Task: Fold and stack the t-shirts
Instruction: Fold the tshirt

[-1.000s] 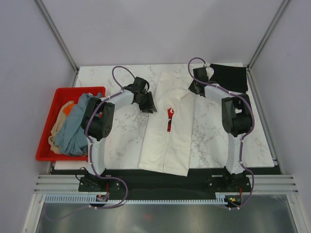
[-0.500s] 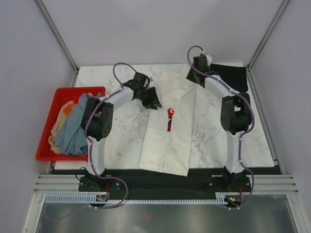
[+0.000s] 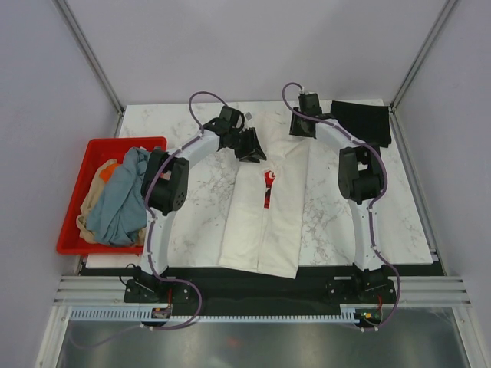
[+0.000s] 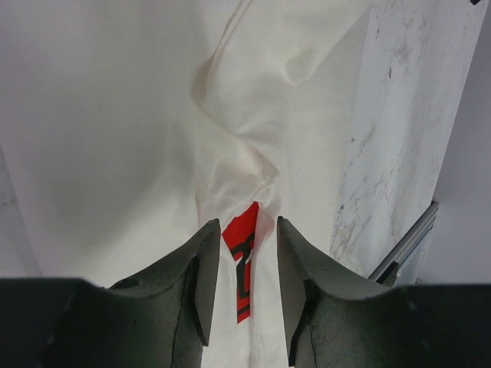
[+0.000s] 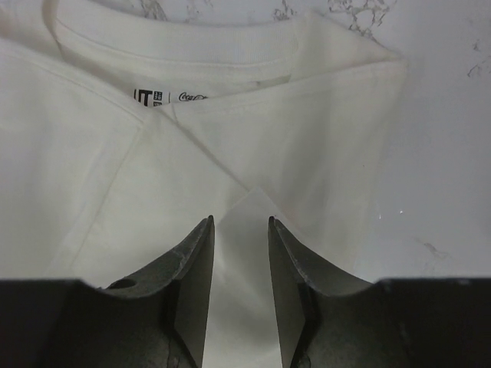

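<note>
Cream-white t-shirt (image 3: 268, 207) lies as a long narrow strip down the middle of the marble table (image 3: 192, 222). Both sides are turned inward, so the red chest print (image 4: 242, 234) shows only as a sliver where the flaps meet. The left gripper (image 4: 245, 230) hovers over the upper left of the strip, jaws partly apart with nothing between them; the print lies directly below the gap. The right gripper (image 5: 239, 226) hangs above the collar end, close to the neck label (image 5: 151, 96), jaws likewise partly apart and empty. Both arms stand at this far end, probably because the lengthwise folds look complete and the next fold would carry the collar toward the hem, with each gripper taking one corner. A black t-shirt (image 3: 362, 121) lies folded at the far right corner, apparently the base of the stack. Grey-blue (image 3: 119, 207), tan (image 3: 92, 203) and orange (image 3: 110, 170) shirts sit heaped in the red crate (image 3: 123, 142) at left, evidently still to be folded.
</note>
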{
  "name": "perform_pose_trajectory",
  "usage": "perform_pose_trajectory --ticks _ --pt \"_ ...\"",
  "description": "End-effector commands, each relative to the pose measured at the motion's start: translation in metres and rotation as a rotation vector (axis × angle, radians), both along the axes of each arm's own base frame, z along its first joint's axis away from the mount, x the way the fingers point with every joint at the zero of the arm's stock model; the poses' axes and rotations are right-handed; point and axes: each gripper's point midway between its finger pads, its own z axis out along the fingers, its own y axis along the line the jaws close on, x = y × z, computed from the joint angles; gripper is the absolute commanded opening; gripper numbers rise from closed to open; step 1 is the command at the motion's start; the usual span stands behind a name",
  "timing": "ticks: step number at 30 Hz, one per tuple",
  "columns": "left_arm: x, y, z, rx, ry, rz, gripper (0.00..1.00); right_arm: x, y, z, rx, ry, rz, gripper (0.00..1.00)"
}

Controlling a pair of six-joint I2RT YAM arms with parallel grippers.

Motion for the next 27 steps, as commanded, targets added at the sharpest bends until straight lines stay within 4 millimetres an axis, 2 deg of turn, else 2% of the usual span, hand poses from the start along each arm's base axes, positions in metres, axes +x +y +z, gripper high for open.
perform_pose_trajectory --ticks 1,4,5,7,8,11,12,20,27 --pt "0.005 -0.011 0.006 -0.033 0.001 -0.008 0.43 0.007 0.0 0.009 -0.051 -0.035 0.096 0.42" --pt "0.005 -0.013 0.0 -0.029 0.009 -0.011 0.43 0.006 -0.004 0.0 -0.045 -0.02 0.099 0.37" --pt "0.005 -0.013 -0.002 -0.027 0.01 -0.012 0.43 0.007 -0.007 0.0 -0.048 -0.022 0.09 0.31" --pt "0.005 -0.013 -0.004 -0.024 0.014 -0.011 0.43 0.008 -0.007 0.0 -0.047 -0.031 0.089 0.24" --pt "0.005 -0.012 -0.006 -0.021 0.018 -0.01 0.43 0.008 -0.007 0.001 -0.046 -0.035 0.092 0.17" --pt "0.004 -0.011 -0.01 -0.011 0.021 -0.007 0.43 0.012 -0.002 0.005 -0.038 -0.059 0.111 0.08" --pt "0.004 -0.011 -0.01 -0.013 0.021 -0.007 0.43 0.015 -0.002 0.007 -0.038 -0.07 0.11 0.01" --pt "0.007 -0.017 -0.006 -0.026 0.02 -0.002 0.43 0.024 -0.001 0.022 -0.048 -0.156 0.131 0.0" --pt "0.015 -0.021 -0.007 -0.03 0.032 0.031 0.47 0.027 0.001 0.021 -0.038 -0.198 0.142 0.0"
